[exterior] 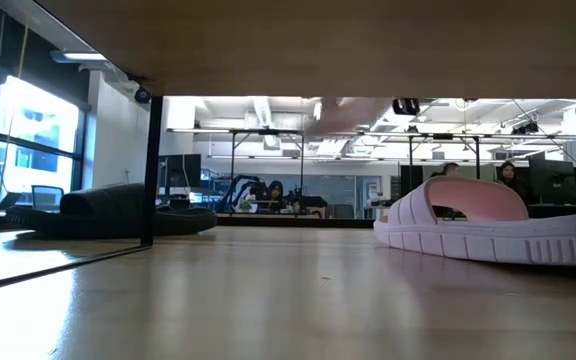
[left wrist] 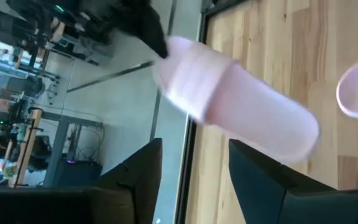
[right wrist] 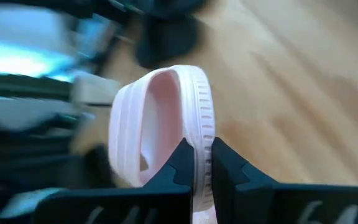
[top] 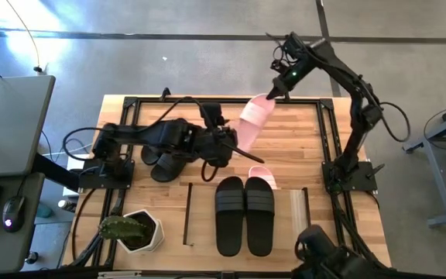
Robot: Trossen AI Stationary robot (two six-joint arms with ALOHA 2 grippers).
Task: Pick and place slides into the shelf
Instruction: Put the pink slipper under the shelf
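Observation:
A pink-and-white slide (top: 254,118) hangs in the air over the table's far edge, held by my right gripper (top: 272,93), which is shut on it. Its mate (top: 260,175) lies flat on the table at the shelf's far edge, also seen in the low view (exterior: 488,225). One black pair (top: 245,214) rests on the shelf's top panel (top: 207,221). The other black pair (top: 161,161) lies on the table under my left arm. My left gripper (top: 232,144) is open and points at the raised slide (left wrist: 235,106) without touching it. My right gripper pinches the pink slide by the ribbed edge of its sole (right wrist: 202,124), at the slide's far end, between its two fingers (right wrist: 180,158). The fingers come from above and the far side. The slide is lifted clear and hangs slanting below them, toward the left gripper.
A white hexagonal pot with a cactus (top: 139,231) stands at the table's near left corner. A black frame rail (top: 207,101) runs round the table top. A desk with a mouse (top: 8,213) stands off the left edge. Bare wood lies right of the raised slide.

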